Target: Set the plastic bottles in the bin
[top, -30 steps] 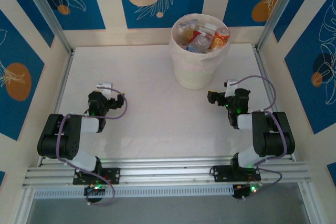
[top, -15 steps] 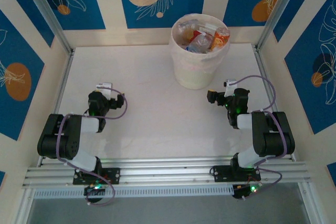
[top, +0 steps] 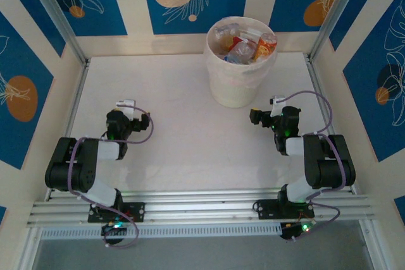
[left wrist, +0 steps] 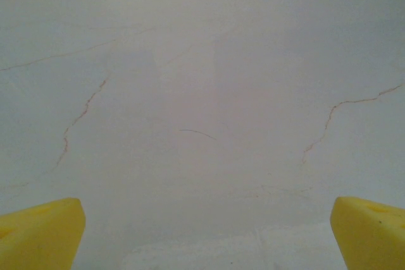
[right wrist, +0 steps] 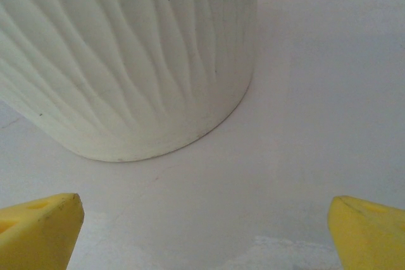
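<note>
White desk [top: 177,137] underneath. At its far middle, upright: round white bin [top: 235,86], bag-lined, holding the plastic bottles [top: 243,45] up to the rim. Nearer: left arm [top: 82,162] and right arm [top: 319,162], folded low. Left jaws: spread wide, gripping nothing, yellow fingertips [left wrist: 38,235] over desk. Right jaws: equally wide, empty, facing the bin's ribbed wall from near.

Overhead camera looks steeply down from near edge over whole table [top: 183,93]; wrist cameras low, close, facing forward; right wrist, overhead share bin [top: 237,86].
</note>
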